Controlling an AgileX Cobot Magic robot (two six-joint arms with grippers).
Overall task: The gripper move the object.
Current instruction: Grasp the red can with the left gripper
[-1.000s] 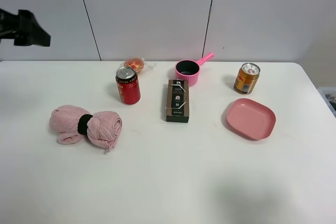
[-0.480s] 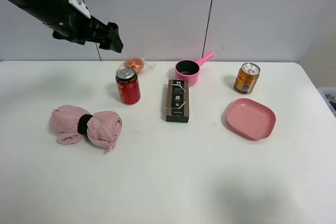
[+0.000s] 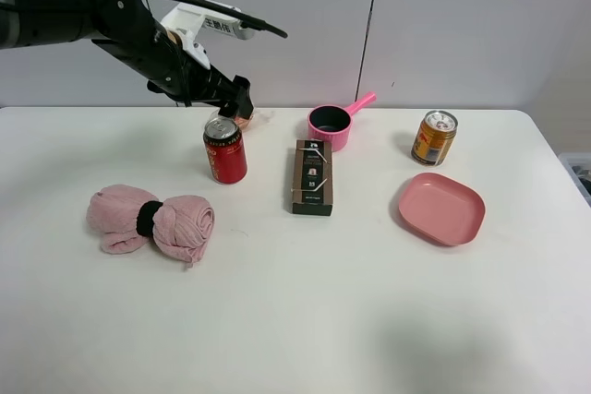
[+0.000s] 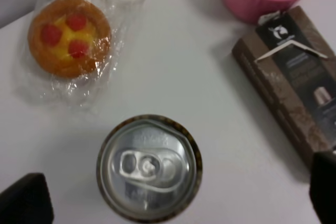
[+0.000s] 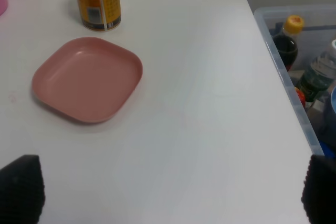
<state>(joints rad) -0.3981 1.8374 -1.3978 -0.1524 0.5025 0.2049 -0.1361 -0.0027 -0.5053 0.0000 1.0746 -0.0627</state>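
One big white counter (image 3: 295, 320) holds all the things. A black arm (image 3: 83, 11) reaches over it. The left gripper (image 3: 237, 101) at its end hangs just above the red can (image 3: 225, 150). Its two black tips are wide apart and do not touch the can. The can stands up straight right under this gripper, and its silver top shows between the two tips. The right gripper (image 5: 170, 190) is wide apart too and holds nothing.

A clear bin (image 5: 283, 61) with bottles in it sits off the counter's edge, to one side of the right gripper. A pink cloth (image 3: 152, 219), tied in the middle with a black band, lies well away from the left gripper. A pink plate (image 3: 441, 208) lies out in front of the right gripper. A long brown box (image 3: 312, 177) lies flat near the left gripper, beside the red can but apart from it. A pink pot (image 3: 332, 138) with a handle sits just past the far end of the box. A gold can (image 3: 434, 137) stands just past the plate, far from the left gripper. A small round bun (image 4: 68, 36) with red dots, in a clear wrapper, lies just behind the red can, close to the left gripper.
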